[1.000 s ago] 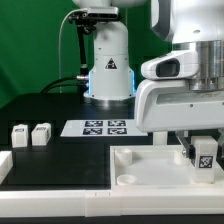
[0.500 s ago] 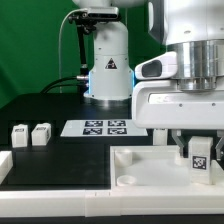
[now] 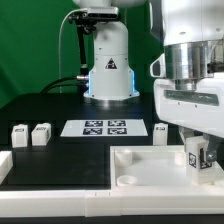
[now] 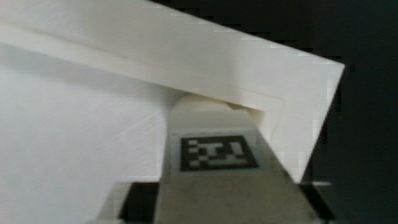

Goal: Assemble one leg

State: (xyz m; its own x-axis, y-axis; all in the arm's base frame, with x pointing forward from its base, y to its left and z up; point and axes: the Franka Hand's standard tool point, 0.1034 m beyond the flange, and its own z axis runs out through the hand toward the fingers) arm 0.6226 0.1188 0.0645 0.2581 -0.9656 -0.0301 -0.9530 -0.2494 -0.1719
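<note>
The claw [image 3: 198, 152] is clenched on the leg [image 3: 197, 154], a short white post with a black-and-white tag on the face turned toward the camera. In the exterior view the leg stands upright between the fingers, directly under the wrist, with its lower end down on or very close to the big flat white panel [image 3: 140, 163] that lies on the dark worktop [image 3: 40, 110]. Whether the leg's foot is already touching the panel cannot be told from that view.

The wrist view looks along the leg [image 4: 219, 150] toward a corner of the panel [image 4: 107, 110]. The far end of the leg meets the panel right at that corner, where a small notch or socket shows, partly hidden by the leg itself. So the leg appears lined up with its corner seat, but how deep it sits is not visible.

As a judgement, picking up the leg and carrying it to the panel are done; what is left is seating or twisting it fully home and then letting go.

Well away from the claw, on the far side of the marker board [image 3: 104, 127], two spare legs [image 3: 30, 134] rest on the worktop, and another small white piece [image 3: 160, 132] stands just beside the arm, behind the panel.
</note>
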